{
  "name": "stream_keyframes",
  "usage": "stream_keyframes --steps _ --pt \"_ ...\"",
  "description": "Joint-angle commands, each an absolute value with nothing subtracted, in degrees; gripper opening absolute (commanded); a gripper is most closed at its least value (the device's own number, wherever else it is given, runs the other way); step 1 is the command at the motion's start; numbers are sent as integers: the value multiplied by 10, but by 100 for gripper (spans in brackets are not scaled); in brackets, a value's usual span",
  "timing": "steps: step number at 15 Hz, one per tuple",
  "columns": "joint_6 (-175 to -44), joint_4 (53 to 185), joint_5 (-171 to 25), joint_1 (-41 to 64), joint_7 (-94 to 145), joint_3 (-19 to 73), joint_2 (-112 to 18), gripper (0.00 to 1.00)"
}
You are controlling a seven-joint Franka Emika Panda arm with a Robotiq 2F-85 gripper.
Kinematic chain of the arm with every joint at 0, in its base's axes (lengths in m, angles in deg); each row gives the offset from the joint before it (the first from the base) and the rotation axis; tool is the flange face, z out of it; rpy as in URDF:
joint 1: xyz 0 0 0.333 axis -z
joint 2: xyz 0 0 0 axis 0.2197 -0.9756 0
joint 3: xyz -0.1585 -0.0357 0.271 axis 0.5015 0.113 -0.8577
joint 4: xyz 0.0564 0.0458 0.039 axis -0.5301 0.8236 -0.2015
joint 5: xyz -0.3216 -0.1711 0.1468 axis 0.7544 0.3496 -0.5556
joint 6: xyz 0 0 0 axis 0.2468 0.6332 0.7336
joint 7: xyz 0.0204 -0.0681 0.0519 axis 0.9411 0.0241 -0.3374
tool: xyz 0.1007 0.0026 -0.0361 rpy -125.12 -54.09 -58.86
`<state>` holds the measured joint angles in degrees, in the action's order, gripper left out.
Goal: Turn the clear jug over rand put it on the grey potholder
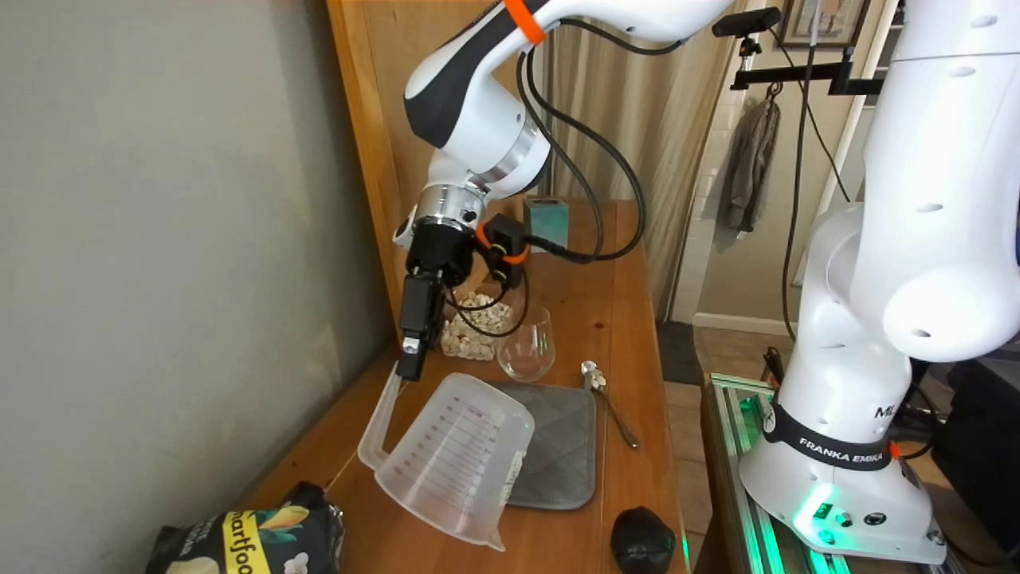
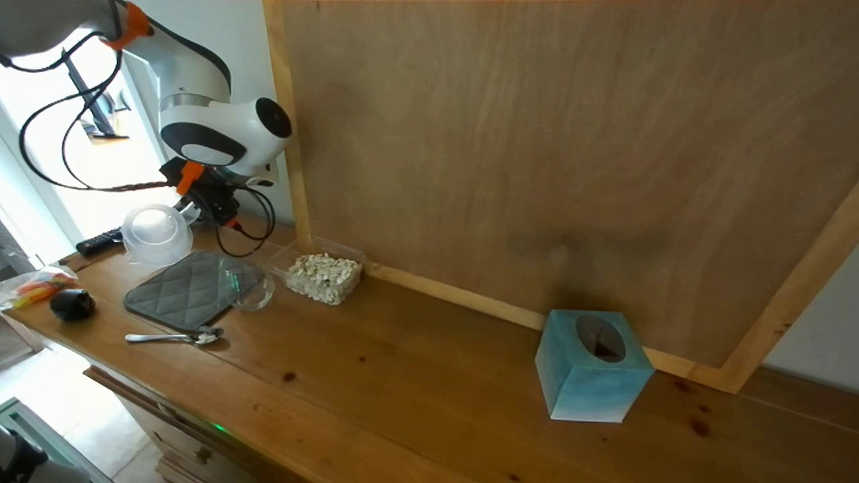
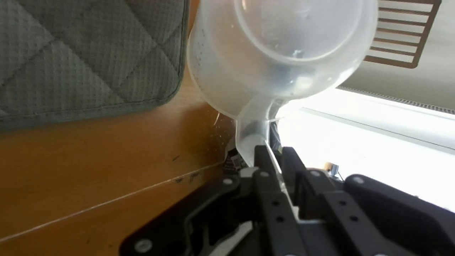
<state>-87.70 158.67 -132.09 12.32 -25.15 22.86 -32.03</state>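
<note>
Wood table (image 2: 402,396): teal box (image 2: 590,376) nr back edge, spoon (image 1: 615,416) btw robot-side edge & grey potholder (image 1: 562,446); clear jug (image 1: 458,454) upside-down, tilted, beside potholder, gripper (image 3: 276,154) narrow, pinching its handle (image 1: 382,416).

In an exterior view the potholder (image 1: 562,446) lies on the surface (image 1: 610,299); left of it, partly before it, the jug (image 1: 458,454); right, a spoon (image 1: 613,412); behind, a glass (image 1: 530,356); left of that, a tub (image 1: 468,348); farther back, a tissue box (image 1: 547,221); front left, a bag (image 1: 259,536).
</note>
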Motion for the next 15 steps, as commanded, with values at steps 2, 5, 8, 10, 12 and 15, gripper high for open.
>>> stream_keyframes --steps 2,5,8,10,12,15 --pt "-874 1603 -1403 127 -336 230 -306 3" --pt "-874 1601 -1431 126 -374 229 -312 3" --pt "-874 1605 -1444 126 -392 230 -312 3" --pt "-872 1608 -1455 126 -404 231 -309 3" --pt "-871 1610 -1453 127 -406 231 -310 3" --pt "-879 1611 -1445 126 -398 232 -309 37"
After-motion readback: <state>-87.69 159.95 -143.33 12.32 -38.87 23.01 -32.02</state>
